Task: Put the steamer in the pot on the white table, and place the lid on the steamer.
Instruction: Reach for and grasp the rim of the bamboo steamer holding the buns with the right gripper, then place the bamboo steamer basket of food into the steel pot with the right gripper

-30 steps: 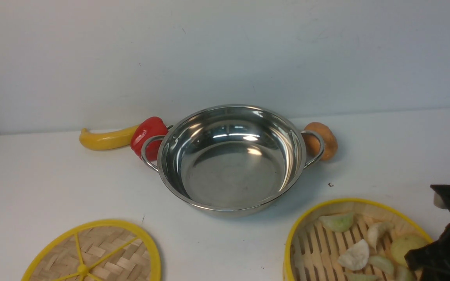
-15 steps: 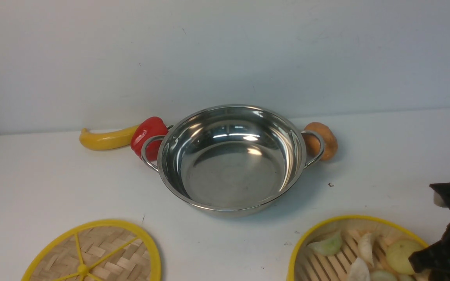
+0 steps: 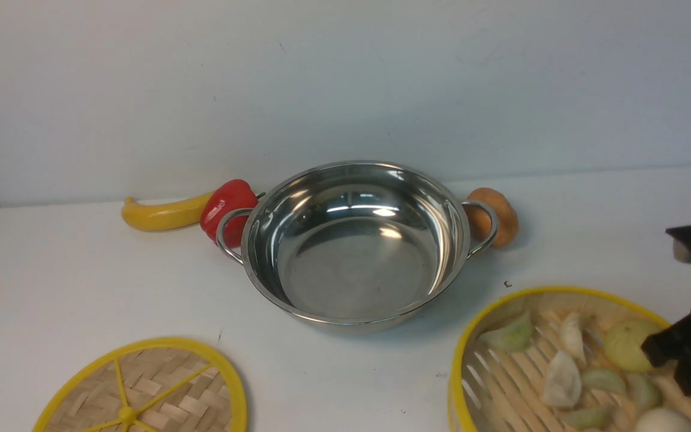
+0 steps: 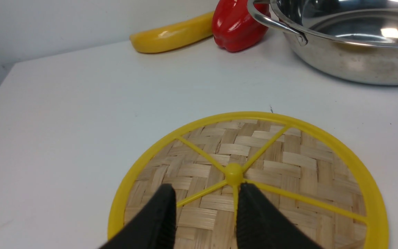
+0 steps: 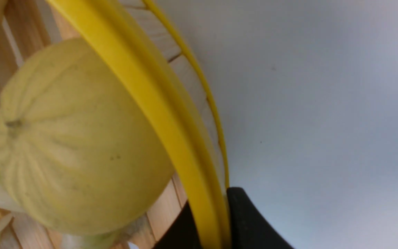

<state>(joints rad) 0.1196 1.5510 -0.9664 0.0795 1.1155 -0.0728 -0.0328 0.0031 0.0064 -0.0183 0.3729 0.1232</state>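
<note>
Since right jaws clamp its yellow rim, the steamer (image 3: 555,297) likely carries light, stiff, tilt-prone; left jaws half-open, empty, above lid (image 4: 240,166).

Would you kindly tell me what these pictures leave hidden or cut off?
Steamer: front view, near and right sides cut off by the frame; right gripper covers part of its rim.
Lid: front view, near half below the bottom edge.
Left gripper: absent from front view; left wrist view shows only its fingertips.
</note>
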